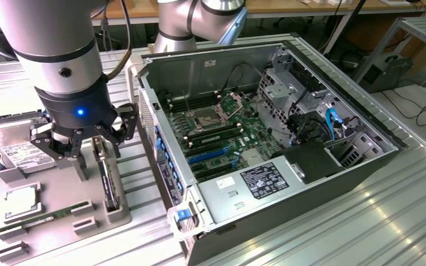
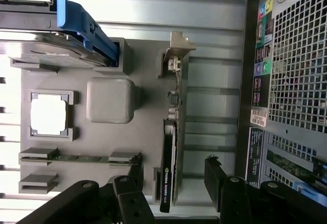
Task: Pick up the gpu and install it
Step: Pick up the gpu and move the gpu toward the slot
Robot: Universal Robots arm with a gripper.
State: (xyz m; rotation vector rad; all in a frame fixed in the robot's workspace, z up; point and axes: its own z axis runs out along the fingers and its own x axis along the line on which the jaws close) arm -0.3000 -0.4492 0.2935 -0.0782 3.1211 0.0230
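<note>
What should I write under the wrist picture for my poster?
The open hand hovers over the gpu standing on edge in its gray tray, beside the computer case.

Open gaps flanking upright gpu [image 2: 169,155], computer case [image 2: 299,55] close beside

- You've got a ribbed metal table [image 1: 390,221] as the base.
- Grey fixture tray [image 1: 61,185] sits on it at the exterior view's left, with the open PC case [image 1: 294,216] just beside it.
- On the tray: hard drive [image 1: 17,152], CPU [image 1: 20,199], memory stick [image 1: 42,219], and gpu [image 1: 111,185] standing on edge.
</note>
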